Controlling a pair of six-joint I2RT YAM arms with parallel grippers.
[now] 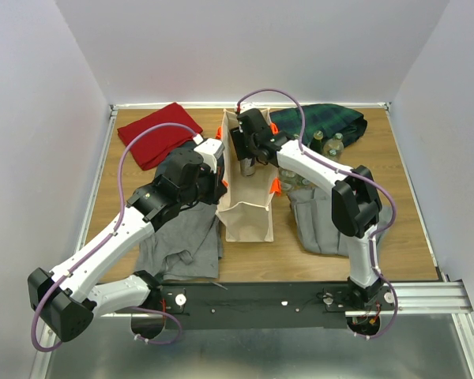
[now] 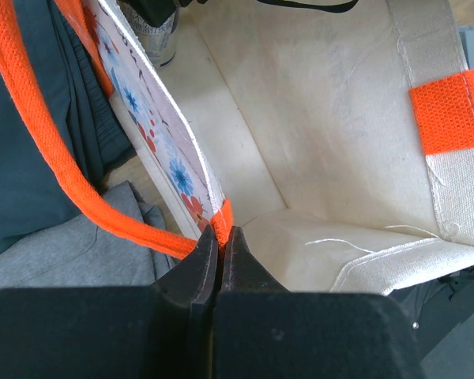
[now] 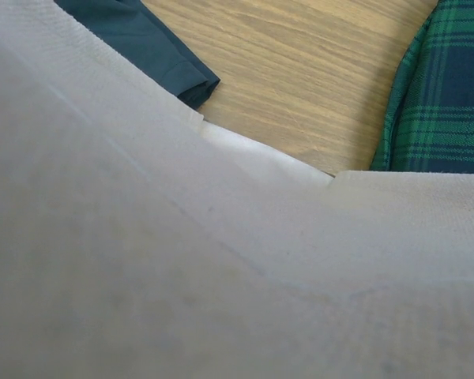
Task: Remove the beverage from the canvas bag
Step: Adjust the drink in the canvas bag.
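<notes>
**Bottle deep in a held-open bag**

Left gripper [image 2: 219, 237] is clenched on the rim of the bag [image 1: 249, 207], soft and floppy. Inside stands the beverage [image 2: 156, 35], probably rigid, slick; best grasped round the body. Right gripper reaches inside, grip state hidden

Even, bright light; close canvas bag [image 3: 182, 276] fills right-wrist view, blurred.
</notes>
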